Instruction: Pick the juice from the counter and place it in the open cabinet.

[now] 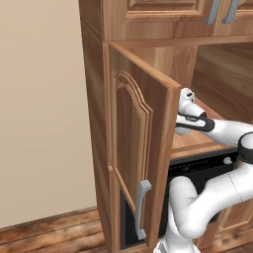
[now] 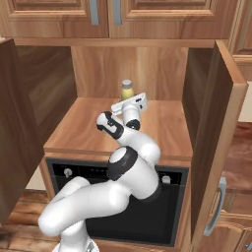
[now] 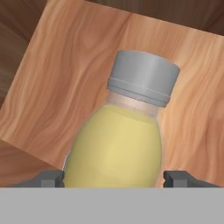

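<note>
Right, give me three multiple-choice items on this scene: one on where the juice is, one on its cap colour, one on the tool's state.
1. Where is the juice bottle?
A. on the floor
B. over the cabinet shelf, between the tool fingertips
C. on top of the oven door

2. What colour is the bottle's cap?
A. red
B. grey
C. green

3. How does the tool stand?
A. wide open, away from the bottle
B. shut on nothing
C. one fingertip at each side of the bottle

Answers: B, the hand view shows the cabinet's back wall behind the bottle; B, the cap is plainly grey; C, the dark tips flank the yellow body.
</note>
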Controlling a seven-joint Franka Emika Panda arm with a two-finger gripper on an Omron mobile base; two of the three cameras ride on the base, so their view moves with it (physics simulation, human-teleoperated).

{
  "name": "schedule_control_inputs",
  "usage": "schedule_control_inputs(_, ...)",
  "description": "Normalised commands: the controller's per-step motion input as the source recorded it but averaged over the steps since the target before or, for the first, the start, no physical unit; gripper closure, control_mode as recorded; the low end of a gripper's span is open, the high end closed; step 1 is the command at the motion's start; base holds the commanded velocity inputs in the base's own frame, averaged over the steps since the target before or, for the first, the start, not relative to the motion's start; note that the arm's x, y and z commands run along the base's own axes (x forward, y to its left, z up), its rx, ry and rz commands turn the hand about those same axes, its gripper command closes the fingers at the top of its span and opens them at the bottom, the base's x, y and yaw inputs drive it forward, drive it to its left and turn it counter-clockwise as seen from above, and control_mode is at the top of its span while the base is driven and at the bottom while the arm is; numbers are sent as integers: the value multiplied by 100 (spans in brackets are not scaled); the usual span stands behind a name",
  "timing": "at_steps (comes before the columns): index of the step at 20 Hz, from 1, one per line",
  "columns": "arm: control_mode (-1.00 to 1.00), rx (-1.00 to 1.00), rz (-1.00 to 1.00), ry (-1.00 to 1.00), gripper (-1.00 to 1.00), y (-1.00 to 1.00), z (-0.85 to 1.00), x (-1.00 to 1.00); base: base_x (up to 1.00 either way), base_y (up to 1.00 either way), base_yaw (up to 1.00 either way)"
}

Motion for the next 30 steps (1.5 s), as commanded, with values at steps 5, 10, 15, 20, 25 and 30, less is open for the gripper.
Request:
schedule_control_inputs(5, -100, 0, 0, 0, -100, 0, 0, 0, 0, 0, 0)
schedule_control_inputs(10, -100, 0, 0, 0, -100, 0, 0, 0, 0, 0, 0)
schedule_control_inputs(15, -100, 0, 0, 0, -100, 0, 0, -2, 0, 0, 0)
schedule_control_inputs(20, -100, 0, 0, 0, -100, -8, 0, -21, 0, 0, 0)
schedule_control_inputs(25, -100, 0, 0, 0, -100, -16, 2, -42, 0, 0, 0)
schedule_control_inputs(30, -100, 0, 0, 0, -100, -15, 10, -62, 0, 0, 0)
